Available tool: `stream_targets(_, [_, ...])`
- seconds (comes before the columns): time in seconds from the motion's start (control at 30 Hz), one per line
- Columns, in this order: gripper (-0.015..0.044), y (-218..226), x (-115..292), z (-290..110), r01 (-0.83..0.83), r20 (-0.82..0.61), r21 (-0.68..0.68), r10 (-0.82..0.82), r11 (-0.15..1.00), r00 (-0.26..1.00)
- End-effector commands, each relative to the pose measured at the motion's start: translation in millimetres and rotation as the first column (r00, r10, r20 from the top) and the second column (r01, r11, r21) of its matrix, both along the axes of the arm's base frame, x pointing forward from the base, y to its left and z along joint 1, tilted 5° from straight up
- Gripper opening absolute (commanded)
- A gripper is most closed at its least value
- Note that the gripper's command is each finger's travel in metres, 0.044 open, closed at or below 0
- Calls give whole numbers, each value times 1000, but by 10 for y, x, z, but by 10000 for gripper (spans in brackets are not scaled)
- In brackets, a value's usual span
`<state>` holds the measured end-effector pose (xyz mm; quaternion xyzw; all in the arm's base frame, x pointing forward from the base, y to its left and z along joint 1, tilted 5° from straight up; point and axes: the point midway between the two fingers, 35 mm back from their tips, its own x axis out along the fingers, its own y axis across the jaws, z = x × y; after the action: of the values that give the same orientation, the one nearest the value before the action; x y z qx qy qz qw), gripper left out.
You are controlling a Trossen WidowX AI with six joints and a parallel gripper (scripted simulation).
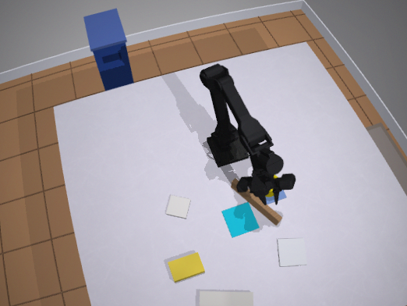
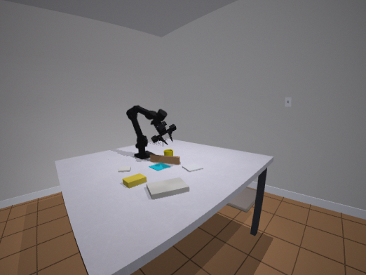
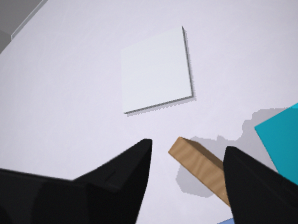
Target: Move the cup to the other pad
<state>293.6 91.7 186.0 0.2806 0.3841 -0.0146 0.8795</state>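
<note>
The yellow cup stands on a blue pad, mostly hidden under my gripper in the top view; I cannot see the marbles. A cyan pad lies just beyond a brown wooden bar that runs between the two pads. My gripper hangs above the cup, pointing down, its fingers part open with nothing between them. The cup does not show in the wrist view.
A white tile lies in front of the bar, and another white tile lies to the left. A yellow block and a grey slab lie near the table's front. A blue cabinet stands off the table.
</note>
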Motion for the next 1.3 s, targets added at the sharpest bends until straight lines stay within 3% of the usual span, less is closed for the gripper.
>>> stream_targets(0.0, [167,269,-639,-476,216,-486,-21,-199,976,851])
stream_targets(0.17, [167,289,-1038,-566,329,-634,-168,-357,929,686])
stream_targets(0.73, [167,298,-1077,-578,331,-637,-173,-361,928,681])
stream_targets(1.27, [167,304,-1038,-823,331,-637,-173,-361,928,681])
